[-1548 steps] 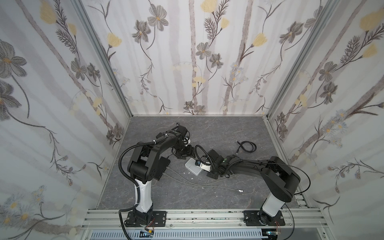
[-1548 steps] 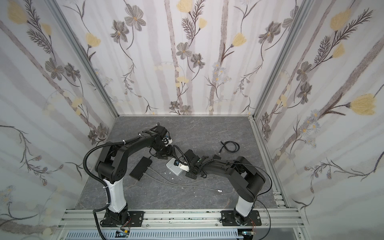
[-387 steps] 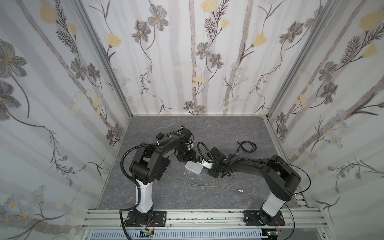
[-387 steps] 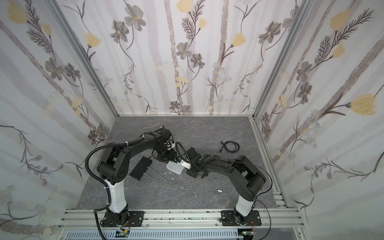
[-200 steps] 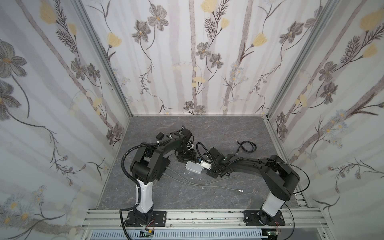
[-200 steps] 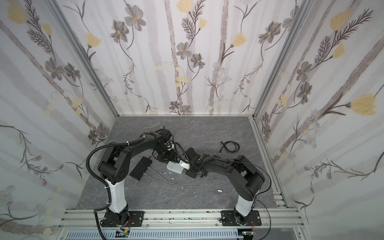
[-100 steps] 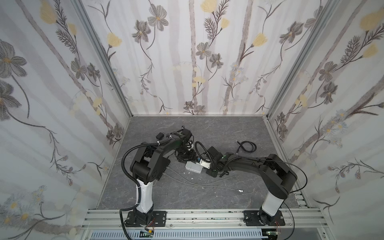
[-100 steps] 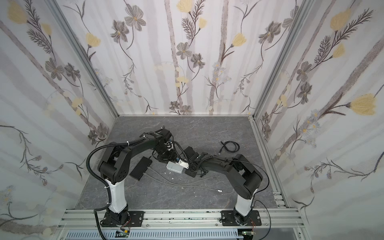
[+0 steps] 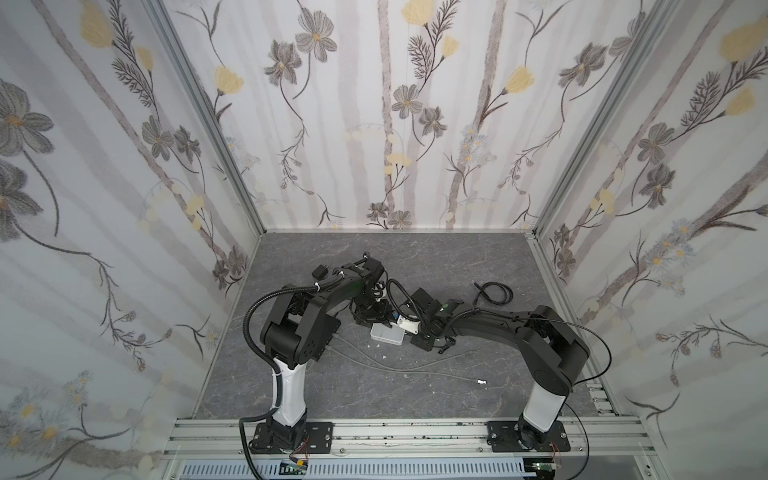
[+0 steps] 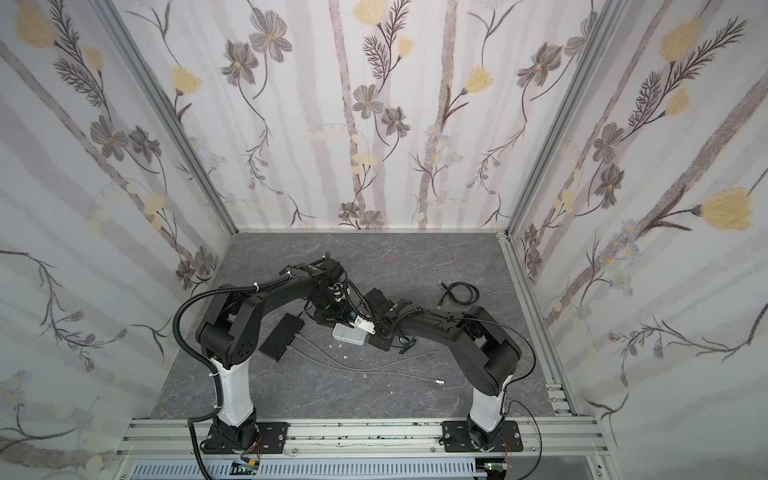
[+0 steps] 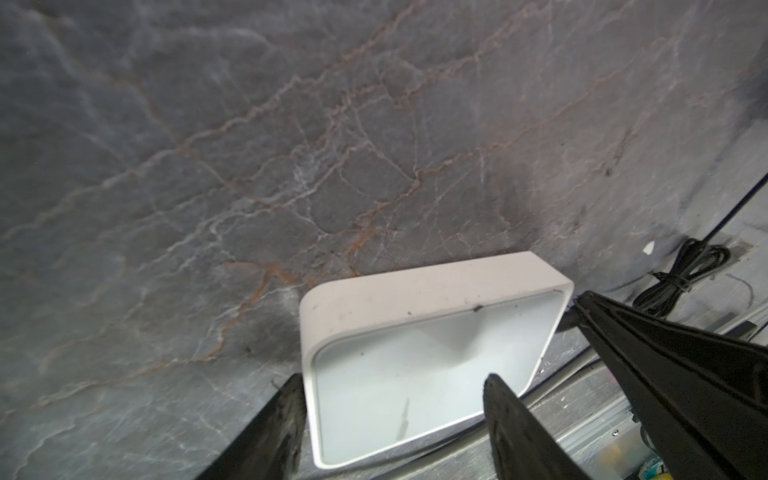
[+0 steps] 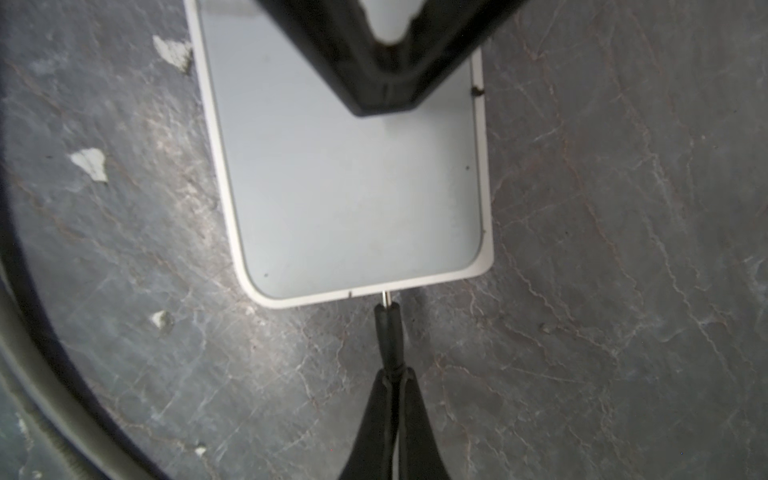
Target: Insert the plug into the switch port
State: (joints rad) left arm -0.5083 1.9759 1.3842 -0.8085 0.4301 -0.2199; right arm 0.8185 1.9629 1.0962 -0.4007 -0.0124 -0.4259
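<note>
Nearest the front edge of the table (image 9: 374, 411), a loose grey cable (image 9: 481, 381) trails over the stone, touched by neither arm. Further in, toward the left edge, a flat black box (image 10: 282, 336) lies beside the left arm in a top view.

At mid-table sits the white switch (image 9: 387, 333), flat on its base. The right tool (image 12: 390, 374) is pinched fully shut on the black plug (image 12: 387, 332), holding it behind the moulded barrel. I judge this grip is meant to keep the bare metal tip free and level with the switch's short end wall. The tip meets that wall just under the rim. The port is not visible in any view, so I cannot tell whether the tip has entered it or only rests against the wall.

At the switch's opposite end is the left tool (image 11: 392, 384), its fingers (image 11: 286, 415) standing apart. One finger lies along that short end of the switch and the other shows over the top face. This looks like a brace to stop the light box sliding away from the push. I cannot tell whether it truly clamps the switch.

Both top views hide the contact under the wrists. Only the right wrist view shows the tip, and only the left wrist view shows how the fingers stand.

Farthest back, toward the right edge, lies a coiled black cable (image 9: 496, 291).
</note>
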